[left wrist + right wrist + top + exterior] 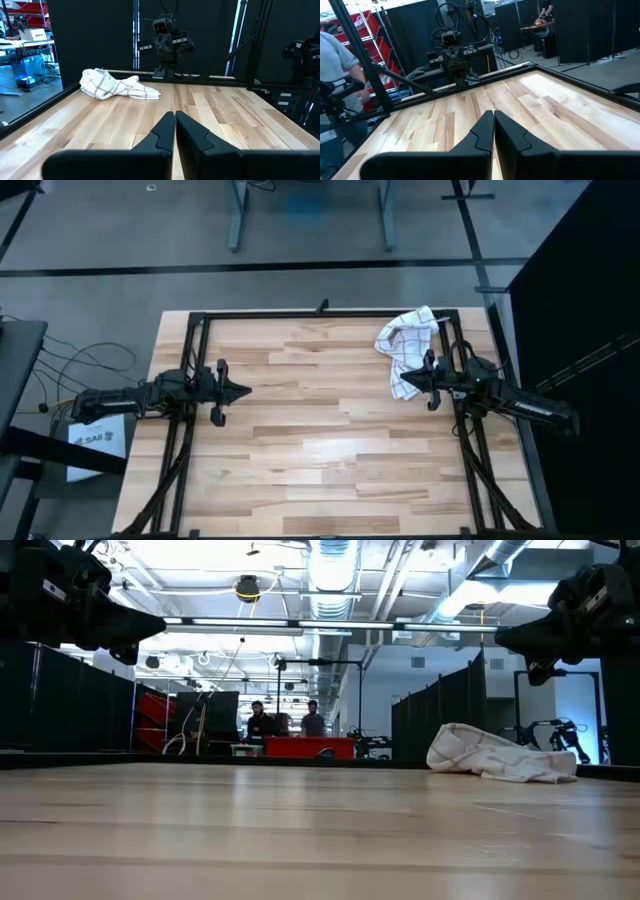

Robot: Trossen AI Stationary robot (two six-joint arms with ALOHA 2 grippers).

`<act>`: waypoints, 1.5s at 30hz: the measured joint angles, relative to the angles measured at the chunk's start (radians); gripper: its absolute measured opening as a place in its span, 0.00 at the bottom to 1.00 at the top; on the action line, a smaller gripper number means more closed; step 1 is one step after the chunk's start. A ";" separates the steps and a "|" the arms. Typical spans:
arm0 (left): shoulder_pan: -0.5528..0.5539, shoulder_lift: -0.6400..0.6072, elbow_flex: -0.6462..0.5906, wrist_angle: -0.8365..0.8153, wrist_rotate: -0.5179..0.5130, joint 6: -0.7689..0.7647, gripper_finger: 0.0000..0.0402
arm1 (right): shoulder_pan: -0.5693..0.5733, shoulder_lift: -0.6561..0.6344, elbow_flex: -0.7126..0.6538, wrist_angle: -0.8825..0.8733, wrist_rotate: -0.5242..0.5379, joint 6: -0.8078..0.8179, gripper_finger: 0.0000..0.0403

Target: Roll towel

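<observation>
The towel (408, 346), white with a thin dark grid, lies crumpled in a heap on the table's far right part; it also shows in the low view (495, 755) and the left wrist view (116, 85). My right gripper (407, 380) hovers shut above the table, right beside the towel's near end, fingers level and pointing toward the table's left. My left gripper (246, 392) hovers shut above the table's left part, pointing toward the right, far from the towel. In each wrist view the fingertips meet (174, 116) (493, 116) with nothing between them.
A black frame (320, 313) runs along the table's far edge and down both sides. The wood between the two grippers (320, 420) is bare. Beyond the table, people stand at a bench (285, 725) and a person (337, 75) is at the side.
</observation>
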 joint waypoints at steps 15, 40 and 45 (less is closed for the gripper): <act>0.000 0.000 0.000 0.000 0.000 0.000 0.00 | 0.000 0.000 0.000 0.000 0.000 0.000 0.00; 0.000 0.000 0.000 0.009 0.001 0.000 0.00 | 0.000 0.000 0.000 0.000 0.000 0.000 0.00; 0.000 0.003 0.009 0.055 -0.043 0.025 0.00 | 0.000 0.000 0.000 0.000 0.000 0.000 0.00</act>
